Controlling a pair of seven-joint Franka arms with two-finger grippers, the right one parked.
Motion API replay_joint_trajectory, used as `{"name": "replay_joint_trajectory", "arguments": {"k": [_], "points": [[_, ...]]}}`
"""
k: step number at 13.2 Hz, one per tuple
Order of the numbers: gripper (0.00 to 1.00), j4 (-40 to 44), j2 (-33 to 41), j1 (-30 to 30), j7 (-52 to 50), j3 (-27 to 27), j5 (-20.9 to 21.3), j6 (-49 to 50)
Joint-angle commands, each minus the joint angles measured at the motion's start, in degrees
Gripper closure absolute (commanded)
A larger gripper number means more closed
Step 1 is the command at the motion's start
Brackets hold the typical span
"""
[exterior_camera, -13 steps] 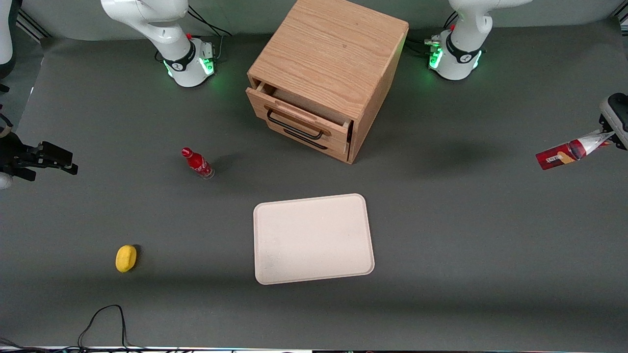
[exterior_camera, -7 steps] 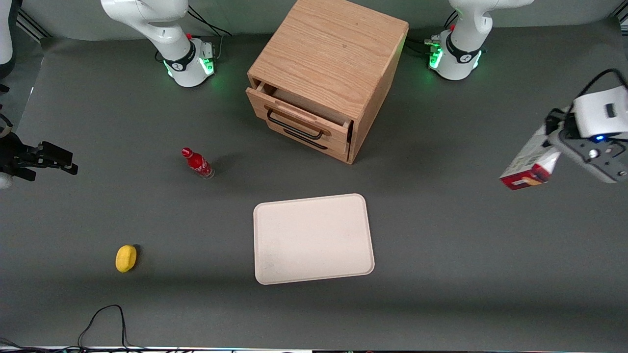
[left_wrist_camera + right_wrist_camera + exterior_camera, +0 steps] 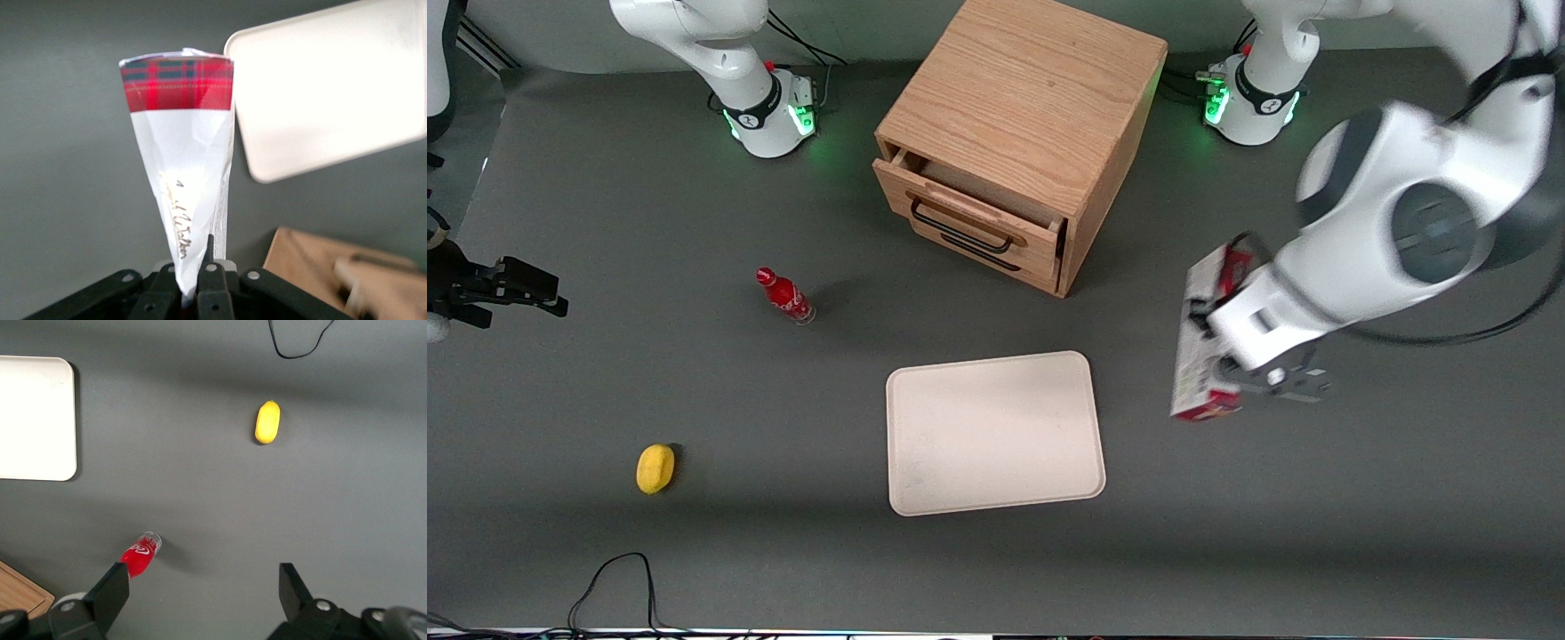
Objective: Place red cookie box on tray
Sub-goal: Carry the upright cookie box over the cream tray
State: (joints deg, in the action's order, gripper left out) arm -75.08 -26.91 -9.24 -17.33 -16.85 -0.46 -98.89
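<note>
Red cookie box [image 3: 1202, 342] hangs above the worktop [image 3: 1316, 498] beside the tray [image 3: 993, 433], partly hidden by the arm; the tool [image 3: 197, 290] pinches its end.

Glossy paper red cookie box [image 3: 1202, 342], matt tray [image 3: 993, 433], grained wooden cabinet [image 3: 1016, 133]

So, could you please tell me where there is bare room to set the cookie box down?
The tray is wholly bare, nearer the front camera than the wooden drawer cabinet. The claw, shut on the red cookie box, hangs beside the tray toward the working arm's end. The red bottle and lemon lie toward the parked arm's end.
</note>
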Motion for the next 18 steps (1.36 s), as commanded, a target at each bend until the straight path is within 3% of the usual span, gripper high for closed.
{"name": "replay_joint_trajectory", "arguments": {"k": [1,4,9,14,15,16,18], "points": [[1.00,8.3,-11.4,-6.1,-10.8,0.5,4.8,-6.1],[1.00,10.9,-19.7,-11.8,-21.8,1.3,9.9,-13.2],[1.00,10.9,-25.8,-12.6,-27.3,2.3,9.8,-20.2],[1.00,10.7,-26.6,-12.6,-27.6,2.3,9.8,-20.8],[0.90,10.4,-26.6,-12.6,-27.5,2.3,10.0,-20.8],[0.01,10.3,-26.5,-12.6,-27.2,2.3,10.4,-20.8],[0.00,10.2,-26.0,-12.6,-27.4,2.3,11.3,-20.4]]}}
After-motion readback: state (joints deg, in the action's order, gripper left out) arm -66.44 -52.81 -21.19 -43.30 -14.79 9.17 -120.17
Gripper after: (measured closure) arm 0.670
